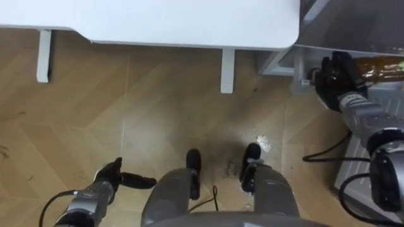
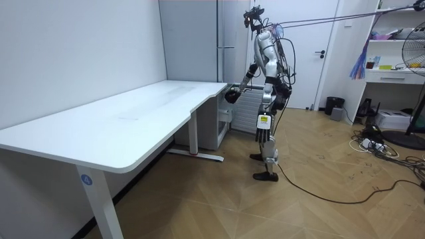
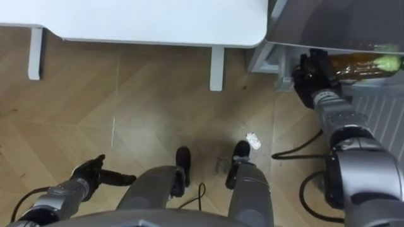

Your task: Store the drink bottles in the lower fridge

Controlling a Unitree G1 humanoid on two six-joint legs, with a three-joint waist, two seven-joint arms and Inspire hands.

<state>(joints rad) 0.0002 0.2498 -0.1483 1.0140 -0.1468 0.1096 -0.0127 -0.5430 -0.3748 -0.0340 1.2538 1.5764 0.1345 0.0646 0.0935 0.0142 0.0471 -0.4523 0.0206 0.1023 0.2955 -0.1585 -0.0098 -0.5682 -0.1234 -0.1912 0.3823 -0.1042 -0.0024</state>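
An amber drink bottle (image 3: 356,64) with a green cap lies sideways at the upper right. My right hand (image 3: 314,79) is curled round its near end and holds it at the open lower compartment of the grey fridge (image 3: 334,22). The bottle (image 1: 382,66) and right hand (image 1: 334,79) appear the same way in the left eye view. In the room view I stand upright at the corner of the white desk, and my right hand (image 2: 232,95) reaches toward the fridge (image 2: 199,40). My left hand (image 1: 112,175) hangs low at the lower left, fingers relaxed and empty.
The white desk (image 1: 158,19) spans the top of the view, with its legs (image 1: 227,69) on the wooden floor just left of the fridge. A white scrap (image 1: 264,142) lies on the floor near my feet. Shelves and a fan (image 2: 415,73) stand behind me.
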